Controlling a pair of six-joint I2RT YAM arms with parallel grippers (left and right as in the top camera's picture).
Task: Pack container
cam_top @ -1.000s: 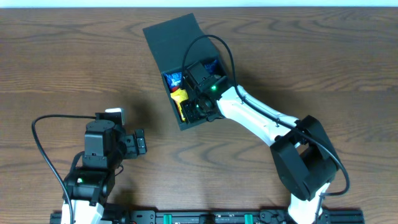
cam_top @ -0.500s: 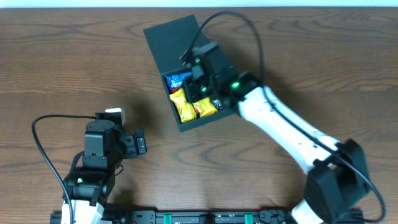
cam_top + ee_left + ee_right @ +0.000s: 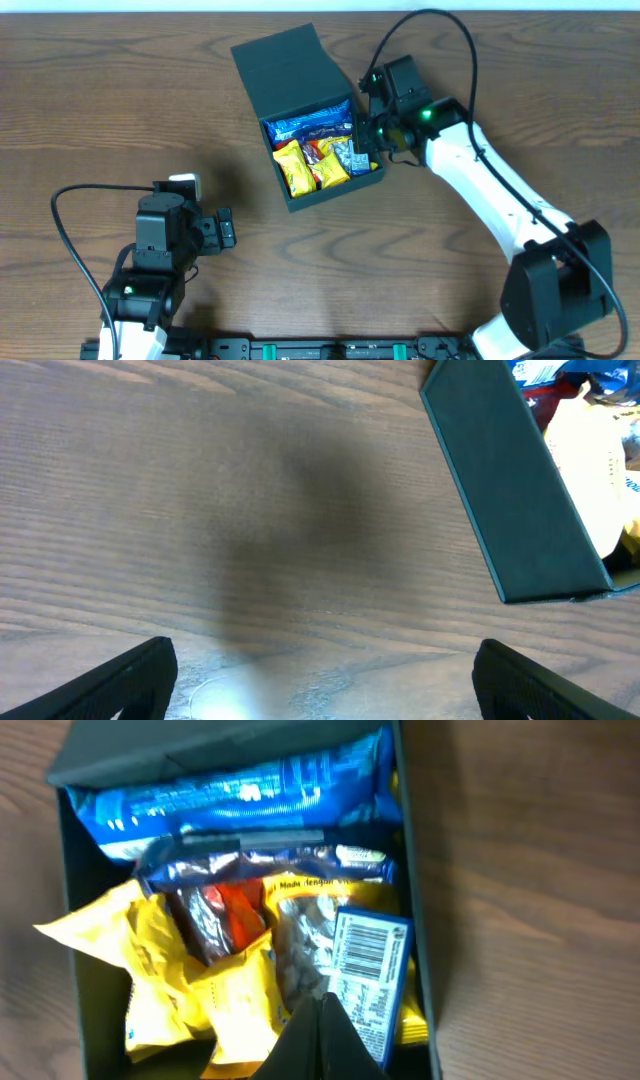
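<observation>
container [image 3: 288, 68] is at the far middle of the bench [image 3: 120, 100], skewed to the bench edges. Its flap lid is swung open and lies back on the far-left side. It's dark teal-green matte card, square, with crisp folded edges.

Inside it's packed with snack packets, loose and overlapping:
- blue packet [image 3: 240, 785]: long, glossy, lying across the hinge end
- yellow packet [image 3: 165, 985]: crinkled, on the side toward the left arm
- see-through packet [image 3: 225, 915]: in the middle, red and dark-brown pieces showing through
- barcode packet [image 3: 365, 965]: shiny film with a white barcode label, against the wall nearest the right arm, and more yellow film shows under it

right gripper [image 3: 320, 1020]: closed, tips together in a point, over the barcode packet at the container's open end. Can't tell if it touches the film. From overhead it sits at the container's right wall, with the white arm reaching in from the near right.

left gripper [image 3: 322, 660]: jaws spread wide and holding nothing, low over bare bench at the near left, well apart from the container. One outer wall of the container shows in the upper right of its camera view.

The bench is brown wood-grain, mostly matte, with a soft glare patch by the left gripper. Black cables [image 3: 62, 225] loop off both arms. A pale strip runs along the bench's far edge.
</observation>
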